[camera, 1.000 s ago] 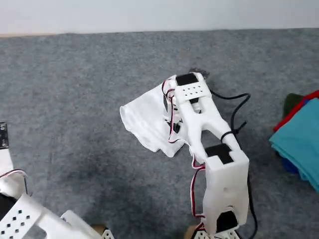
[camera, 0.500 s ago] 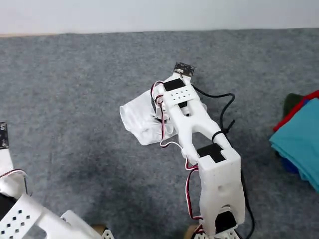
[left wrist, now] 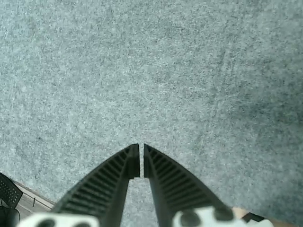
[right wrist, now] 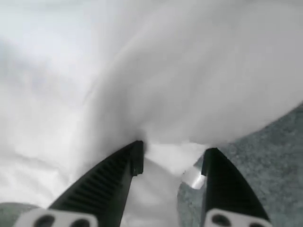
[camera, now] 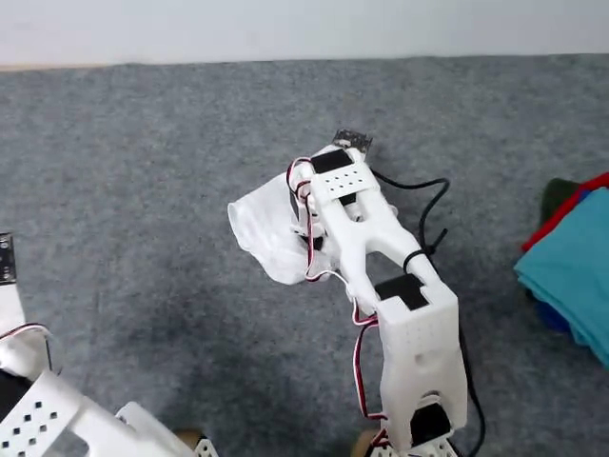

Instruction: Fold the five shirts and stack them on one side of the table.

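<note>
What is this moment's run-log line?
right gripper: open, fingers astride crumpled white cloth shirt | left gripper: shut above grey carpeted table | stack of folded colourful shirts: at table edge

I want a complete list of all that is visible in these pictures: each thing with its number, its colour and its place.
white shirt: one, white, crumpled, middle of the table, partly under the right arm
stack of shirts: one pile, teal on top, with red, dark green and blue edges showing, at the table's right edge
table: one, grey and carpet-like, under everything
wall: one strip, white, beyond the table's far edge
left arm: one, white, at the near left corner
left gripper: one, black fingers, shut, over bare grey surface
right arm: one, white with a black cable, reaching from the near edge to the middle
right gripper: one, black fingers, apart, with white cloth between them
</note>
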Available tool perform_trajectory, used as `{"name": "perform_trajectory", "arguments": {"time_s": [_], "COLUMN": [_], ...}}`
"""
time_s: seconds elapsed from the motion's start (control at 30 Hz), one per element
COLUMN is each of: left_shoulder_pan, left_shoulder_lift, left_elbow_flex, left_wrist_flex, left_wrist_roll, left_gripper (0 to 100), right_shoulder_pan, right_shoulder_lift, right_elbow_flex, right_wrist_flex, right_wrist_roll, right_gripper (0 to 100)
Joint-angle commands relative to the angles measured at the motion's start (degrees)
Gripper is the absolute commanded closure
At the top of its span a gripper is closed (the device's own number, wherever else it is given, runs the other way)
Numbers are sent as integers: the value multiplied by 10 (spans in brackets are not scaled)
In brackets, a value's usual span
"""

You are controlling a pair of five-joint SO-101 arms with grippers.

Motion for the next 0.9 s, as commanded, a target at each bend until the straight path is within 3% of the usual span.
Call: {"name": "perform_trajectory", "arguments": {"time_s": [0.0,0.23,0.87], "left_shoulder_pan": [0,-1,-2], "left_shoulder_lift": [-8,-8,-9], "left_elbow_flex": [-20,-20,-19], "left_wrist_flex": [-5,-4,11], "left_wrist_roll": [-4,-4,-4], "left_gripper": [968,968,968], "right_shoulder_pan": [-17,-74,-136], "right_shoulder_lift": [-73,-122,-25], "right_elbow_flex": [-20,-20,-20], "right_wrist_flex": [25,87,-7], "right_wrist_roll": [-2,-5,-3], "right_gripper": [781,782,782]}}
